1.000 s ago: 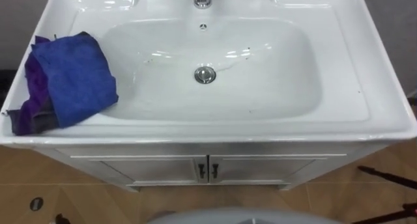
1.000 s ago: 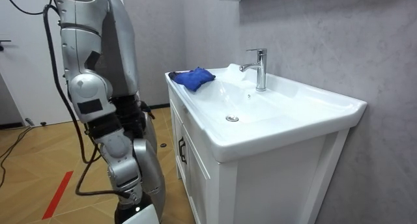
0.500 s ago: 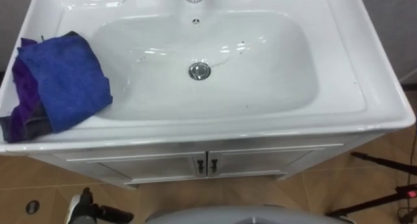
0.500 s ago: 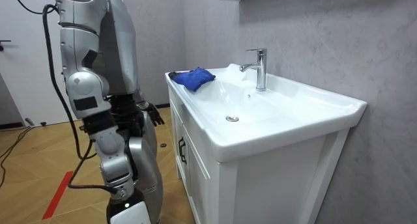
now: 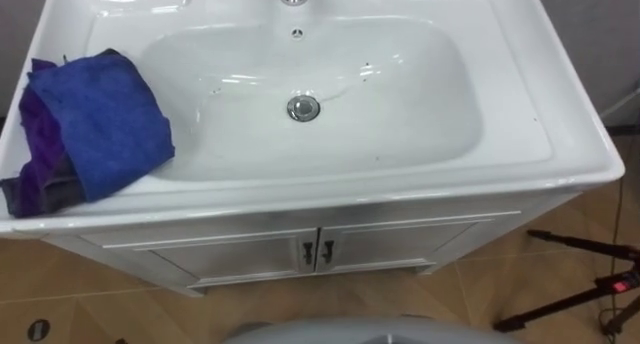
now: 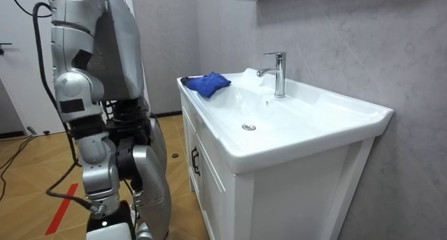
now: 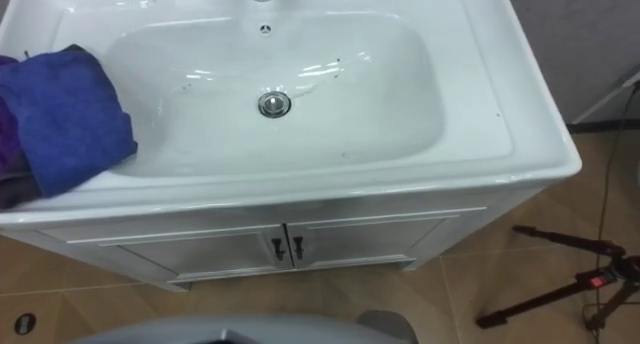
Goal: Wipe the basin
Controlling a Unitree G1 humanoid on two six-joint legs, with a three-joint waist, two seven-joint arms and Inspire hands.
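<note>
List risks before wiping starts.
Blue cloth lies bunched on the basin's left rim, reaching its front edge; a clumsy grab could push it off.
Tap stands at the bowl's back; a wide sweep might hit it.
Tripod legs lie on the floor at right; a sidestep could trip.

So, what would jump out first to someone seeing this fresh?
A crumpled blue cloth lies on the left rim of the white basin, untouched. The chrome drain shines at the middle of the bowl, and a few dark specks dot the slope around it.
</note>
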